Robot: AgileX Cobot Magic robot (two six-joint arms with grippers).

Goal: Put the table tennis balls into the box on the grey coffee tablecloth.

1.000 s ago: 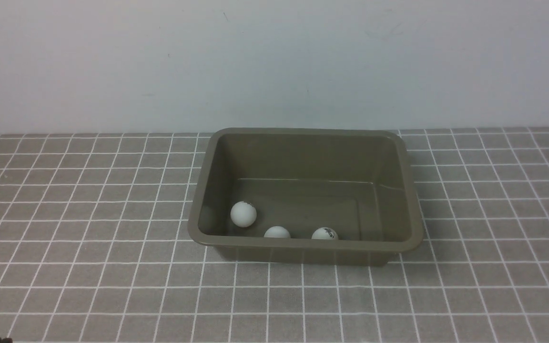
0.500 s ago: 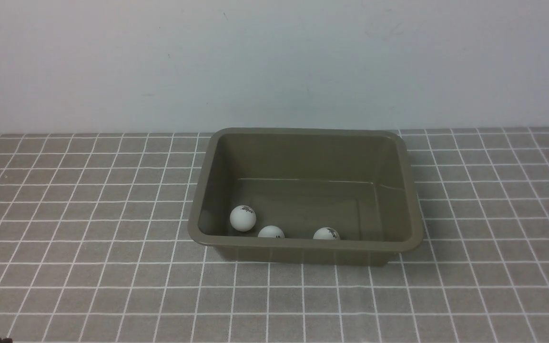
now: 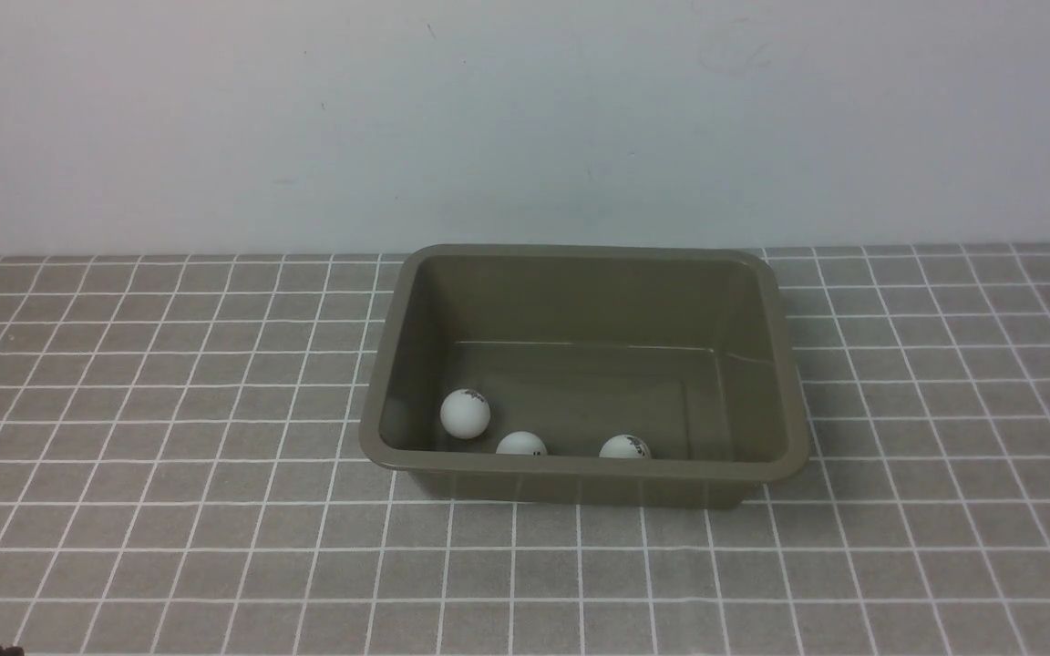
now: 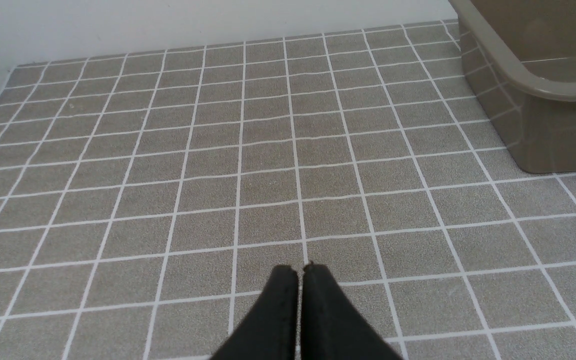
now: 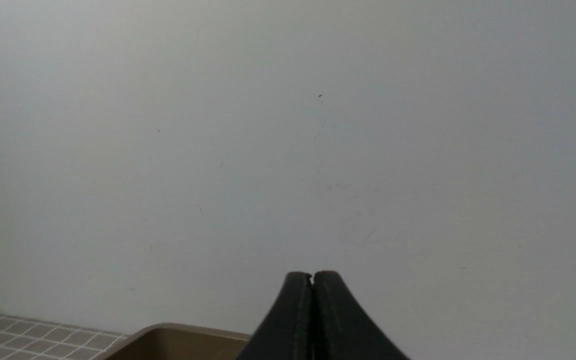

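Observation:
The olive-brown box (image 3: 789, 401) stands on the grey checked tablecloth (image 3: 169, 410) in the front view. Three white table tennis balls lie inside it near its front wall: one at the left (image 3: 465, 413), one in the middle (image 3: 520, 444), one to the right (image 3: 624, 446). My left gripper (image 4: 300, 269) is shut and empty, low over bare cloth, with the box's corner (image 4: 528, 85) off to one side. My right gripper (image 5: 312, 275) is shut and empty, raised and facing the wall, with the box's rim (image 5: 178, 332) below it. Neither gripper shows in the front view.
A plain pale wall (image 3: 525, 118) rises right behind the box. The checked cloth spreads to both sides and in front of the box. A small dark part shows at the front view's lower left corner (image 3: 1, 650).
The left and middle balls have rolled slightly inside the box and settled; the right ball has barely shifted. The box has not moved.

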